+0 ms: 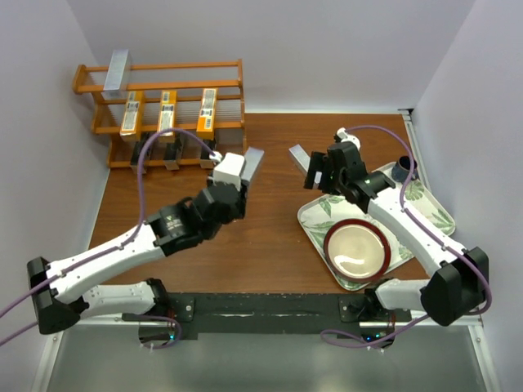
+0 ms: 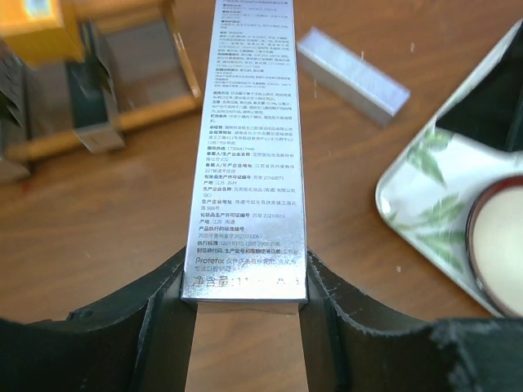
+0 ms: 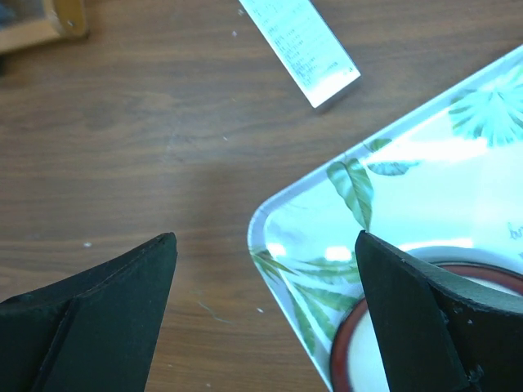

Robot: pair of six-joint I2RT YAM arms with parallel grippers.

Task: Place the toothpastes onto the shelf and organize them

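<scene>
a brown wooden table (image 1: 270, 237) fills the view, boxed in by pale walls. the orange-brown shelf (image 1: 229, 65) stands at the far left corner. one silver-grey carton (image 1: 118, 69) lies on its top tier, three orange cartons (image 1: 167, 110) on the middle tier, and dark cartons (image 1: 172, 153) sit below. your left gripper (image 2: 245, 310) is clamped on the near end of a held carton (image 2: 253, 147), silver with its printed face up, over the open table between shelf and tray. a loose carton (image 2: 351, 73), also silver, lies flat on the table close to your right gripper (image 3: 265, 245). its jaws stand wide apart and hold nothing, above the corner of the leaf-patterned tray (image 3: 261, 220), which carries a red-rimmed bowl (image 1: 357, 249). the cartons look light, stiff and glossy, and probably crush easily. take the loose carton across its narrow sides near one end, with a gentle squeeze.
</scene>
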